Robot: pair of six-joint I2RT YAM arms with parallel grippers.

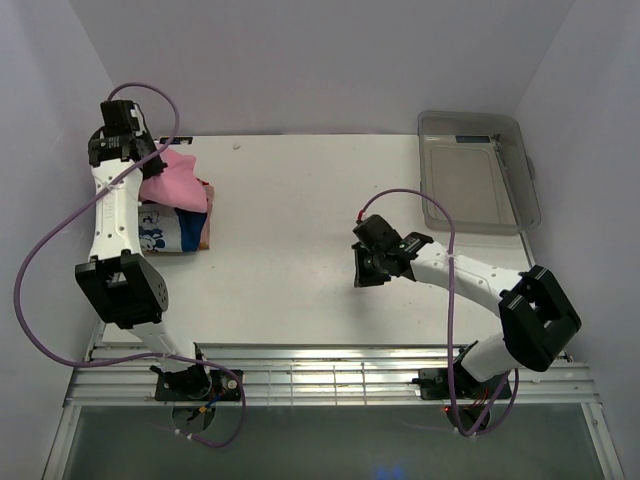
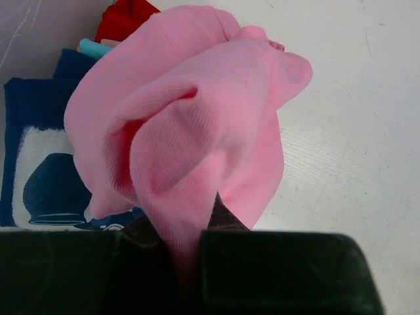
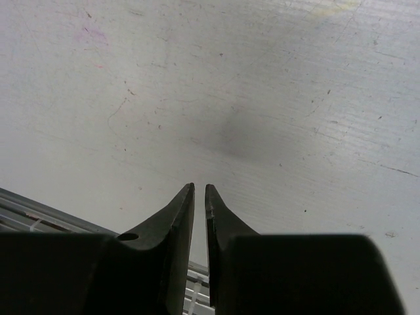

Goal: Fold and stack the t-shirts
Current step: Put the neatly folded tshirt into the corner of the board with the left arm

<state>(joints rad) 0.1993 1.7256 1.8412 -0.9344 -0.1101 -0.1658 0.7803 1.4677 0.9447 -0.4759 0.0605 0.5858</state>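
Observation:
My left gripper point(image 1: 150, 165) is shut on the pink t-shirt point(image 1: 178, 180), which hangs bunched from the jaws over the folded stack point(image 1: 180, 228) at the table's far left. In the left wrist view the pink t-shirt point(image 2: 190, 125) fills the middle, pinched between the fingers at the bottom edge. Under it lies the blue tee with white cartoon print point(image 2: 36, 164), with teal point(image 2: 95, 47) and red point(image 2: 125, 16) edges behind. My right gripper point(image 1: 362, 268) is shut and empty above bare table point(image 3: 230, 98) at mid-right.
A clear plastic bin point(image 1: 478, 172) stands at the back right corner. White walls close in the table on the left, back and right. A slatted metal rail point(image 1: 330, 375) runs along the near edge by the arm bases.

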